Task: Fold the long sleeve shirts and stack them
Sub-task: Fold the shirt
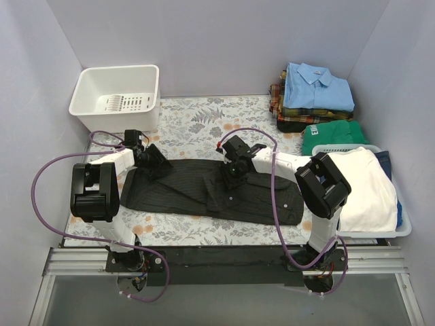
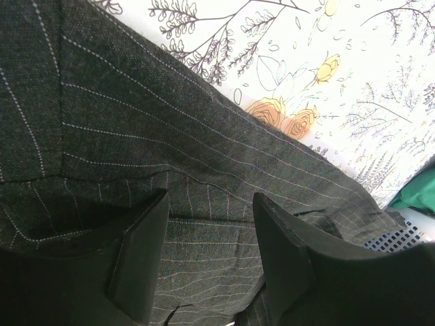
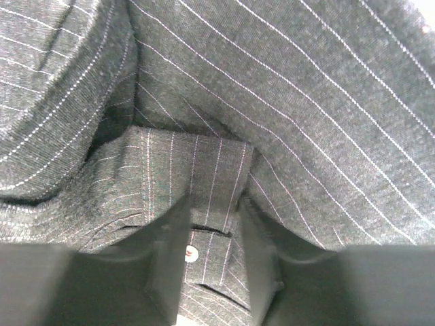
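Observation:
A black-charcoal pinstriped long sleeve shirt (image 1: 204,193) lies spread flat across the middle of the floral table. My left gripper (image 1: 155,165) rests at its upper left end. In the left wrist view the left gripper (image 2: 211,231) is open, with flat striped cloth (image 2: 136,122) under its spread fingers. My right gripper (image 1: 230,178) is down on the shirt's middle folds. In the right wrist view the right gripper (image 3: 214,251) has its jaws narrowly apart, astride a cuff strip with a pale button (image 3: 191,253). A stack of folded shirts (image 1: 316,95), light blue on plaid, sits at the back right.
A white empty bin (image 1: 119,95) stands at the back left. A green garment (image 1: 333,132) lies beside the stack. A pale laundry basket (image 1: 402,231) holding white cloth (image 1: 367,183) fills the right side. Grey walls close in on three sides.

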Motion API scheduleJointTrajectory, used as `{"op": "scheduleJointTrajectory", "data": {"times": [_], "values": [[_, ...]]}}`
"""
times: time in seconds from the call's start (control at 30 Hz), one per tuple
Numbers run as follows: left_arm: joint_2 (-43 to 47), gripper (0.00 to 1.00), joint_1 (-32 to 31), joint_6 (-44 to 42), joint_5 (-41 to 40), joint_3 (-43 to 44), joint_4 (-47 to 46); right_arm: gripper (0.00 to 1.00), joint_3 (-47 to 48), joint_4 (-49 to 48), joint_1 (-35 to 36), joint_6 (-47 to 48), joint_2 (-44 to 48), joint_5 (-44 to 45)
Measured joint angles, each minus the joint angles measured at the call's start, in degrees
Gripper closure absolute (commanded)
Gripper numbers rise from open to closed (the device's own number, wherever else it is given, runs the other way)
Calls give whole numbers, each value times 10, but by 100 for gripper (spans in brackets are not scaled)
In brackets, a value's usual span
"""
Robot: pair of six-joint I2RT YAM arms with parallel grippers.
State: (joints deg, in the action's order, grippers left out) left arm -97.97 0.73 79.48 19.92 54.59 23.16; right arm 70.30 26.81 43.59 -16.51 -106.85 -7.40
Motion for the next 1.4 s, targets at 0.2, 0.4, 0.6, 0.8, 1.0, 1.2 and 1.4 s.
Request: {"op": "scheduleJointTrajectory", "data": {"times": [0.2,0.4,0.6,0.8,1.0,1.2,1.4], "values": [[0,48,0,0,0,0,0,87,0,-4,-1,2,0,-13],[0,48,0,0,-1,0,1,99,0,-1,-1,-4,7,-9],[0,50,-1,2,-6,0,2,99,-6,23,-1,-14,86,54],[-1,50,-1,3,-7,0,2,99,-50,43,-17,-29,209,130],[-2,50,-1,3,-9,3,4,99,-104,65,-43,-51,251,181],[-6,50,-1,3,-9,8,10,99,-163,104,-59,-97,286,233],[-10,50,-1,3,-9,13,17,99,-197,130,-108,-132,343,270]]}}
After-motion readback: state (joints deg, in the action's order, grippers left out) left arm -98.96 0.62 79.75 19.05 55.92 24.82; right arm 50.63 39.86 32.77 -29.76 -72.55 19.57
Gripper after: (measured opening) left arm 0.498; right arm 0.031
